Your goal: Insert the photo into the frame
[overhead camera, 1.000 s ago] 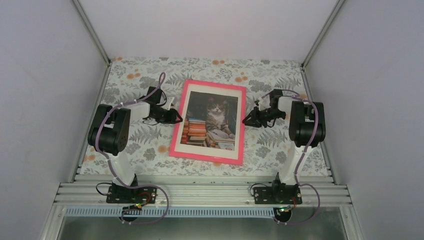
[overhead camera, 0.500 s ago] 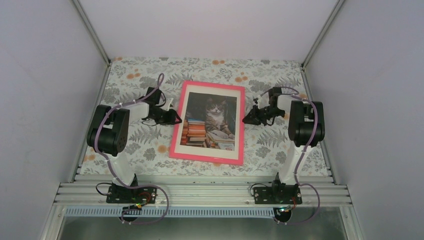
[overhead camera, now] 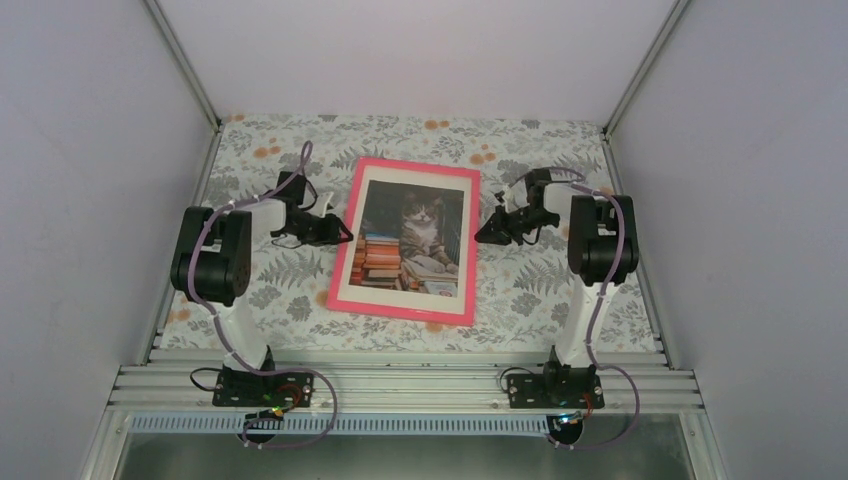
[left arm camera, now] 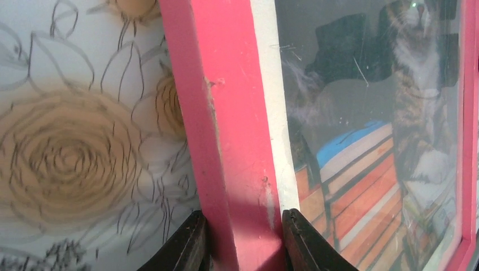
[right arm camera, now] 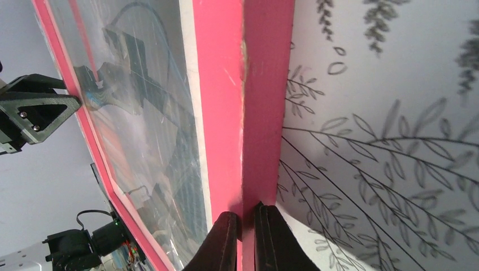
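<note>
The pink frame [overhead camera: 400,309] sits mid-table with the cat-and-books photo [overhead camera: 410,235] inside it, behind the clear pane. My left gripper [overhead camera: 343,233] is at the frame's left rail. In the left wrist view its jaws [left arm camera: 243,245] close on either side of that pink rail [left arm camera: 226,141], and the photo [left arm camera: 367,141] shows under the glass. My right gripper [overhead camera: 482,238] is at the right rail. In the right wrist view its jaws [right arm camera: 245,237] are nearly shut against the pink edge [right arm camera: 237,84], with the photo [right arm camera: 147,124] behind reflections.
The table is covered by a floral cloth [overhead camera: 560,290]. White enclosure walls stand left, right and behind. An aluminium rail [overhead camera: 400,385] with both arm bases runs along the near edge. No brown backing board shows.
The frame with the photo has shifted left, and both grippers moved with it, the left gripping its side rail and the right nearly shut against the other.
</note>
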`<state>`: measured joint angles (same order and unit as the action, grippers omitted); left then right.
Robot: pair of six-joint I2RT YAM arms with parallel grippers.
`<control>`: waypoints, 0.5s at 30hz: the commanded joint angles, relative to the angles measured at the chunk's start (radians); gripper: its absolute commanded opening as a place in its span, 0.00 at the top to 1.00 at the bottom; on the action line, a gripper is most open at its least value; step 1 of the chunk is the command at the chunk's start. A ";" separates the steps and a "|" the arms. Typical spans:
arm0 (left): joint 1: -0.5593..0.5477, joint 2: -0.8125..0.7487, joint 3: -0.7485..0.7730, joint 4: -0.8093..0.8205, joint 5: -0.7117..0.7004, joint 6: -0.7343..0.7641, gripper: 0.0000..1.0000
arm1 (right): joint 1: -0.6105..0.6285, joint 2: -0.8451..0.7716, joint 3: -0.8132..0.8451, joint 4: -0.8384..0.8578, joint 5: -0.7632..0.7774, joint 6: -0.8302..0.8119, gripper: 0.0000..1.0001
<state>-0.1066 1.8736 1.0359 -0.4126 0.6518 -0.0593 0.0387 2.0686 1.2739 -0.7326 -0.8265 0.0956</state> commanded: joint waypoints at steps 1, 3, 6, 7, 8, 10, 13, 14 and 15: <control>-0.004 -0.036 -0.108 -0.099 0.032 0.124 0.80 | 0.037 0.101 0.002 0.052 0.255 -0.040 0.93; -0.010 -0.060 -0.124 -0.115 0.046 0.138 0.80 | 0.037 0.096 0.007 0.036 0.255 -0.049 0.93; -0.010 -0.076 -0.125 -0.133 0.052 0.139 0.77 | 0.036 0.075 -0.008 0.020 0.260 -0.063 0.93; -0.007 -0.078 -0.120 -0.135 0.053 0.135 0.74 | 0.036 0.067 -0.016 0.017 0.263 -0.066 0.93; -0.002 -0.081 -0.117 -0.133 0.060 0.132 0.68 | 0.034 0.054 -0.026 0.015 0.268 -0.068 0.93; 0.009 -0.084 -0.110 -0.132 0.049 0.126 0.59 | 0.027 0.040 -0.042 0.016 0.280 -0.073 0.93; 0.029 -0.102 -0.103 -0.124 -0.023 0.116 0.54 | 0.010 0.024 -0.055 0.015 0.296 -0.076 0.93; 0.037 -0.109 -0.103 -0.122 -0.047 0.113 0.53 | 0.006 0.020 -0.058 0.014 0.301 -0.078 0.92; 0.043 -0.115 -0.105 -0.119 -0.071 0.110 0.50 | 0.003 0.016 -0.058 0.013 0.306 -0.081 0.92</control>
<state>-0.0875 1.7824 0.9497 -0.4866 0.6628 0.0185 0.0620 2.0529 1.2686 -0.7147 -0.7979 0.0532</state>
